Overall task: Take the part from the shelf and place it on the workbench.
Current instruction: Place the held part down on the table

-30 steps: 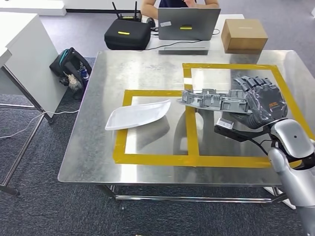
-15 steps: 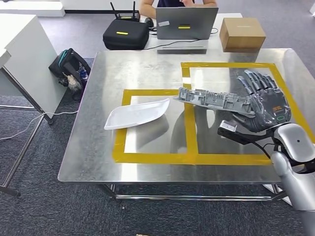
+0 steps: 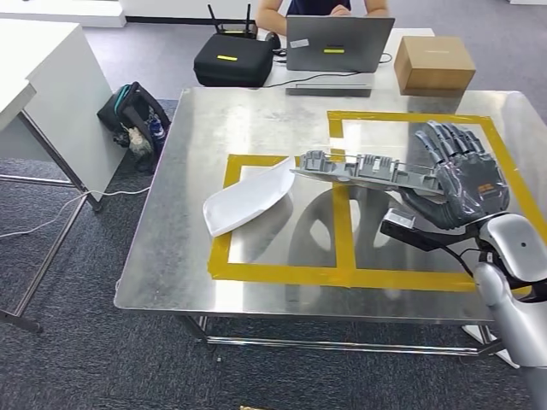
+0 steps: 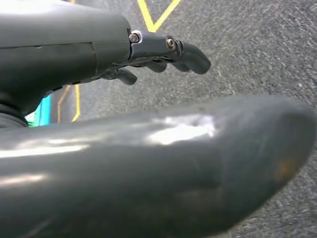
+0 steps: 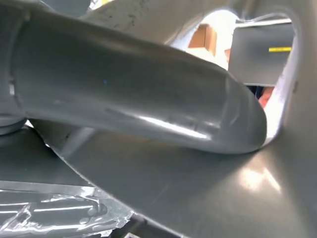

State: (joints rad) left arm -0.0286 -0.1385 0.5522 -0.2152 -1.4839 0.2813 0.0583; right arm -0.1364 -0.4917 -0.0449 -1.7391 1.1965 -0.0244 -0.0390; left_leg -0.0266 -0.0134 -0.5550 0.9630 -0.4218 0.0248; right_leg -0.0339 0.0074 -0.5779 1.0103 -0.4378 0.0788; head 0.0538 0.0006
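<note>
My right hand [image 3: 464, 179] holds a long grey ribbed part [image 3: 367, 171] by its right end, a little above the steel workbench [image 3: 271, 120]. The fingers [image 3: 451, 141] stretch up behind the part and the thumb lies under it. The part reaches left across the yellow tape frames [image 3: 345, 231], and its far tip meets a white curved shell [image 3: 248, 198] lying in the left frame. In the right wrist view the thick thumb [image 5: 131, 84] presses close against a grey surface. My left hand [image 4: 149, 158] hangs over the carpet with nothing in it and its fingers [image 4: 179, 49] apart from the thumb.
Behind the bench a person sits at a laptop [image 3: 338, 43], between a black case [image 3: 233, 60] and a cardboard box [image 3: 433, 64]. A dark bag [image 3: 135, 115] lies on the floor by a white table [image 3: 45, 85] to the left.
The right hand's fingers have uncurled and stretched up, and the grey part has swung left and flatter. The white shell now lies more slanted. The camera has shifted a little.
</note>
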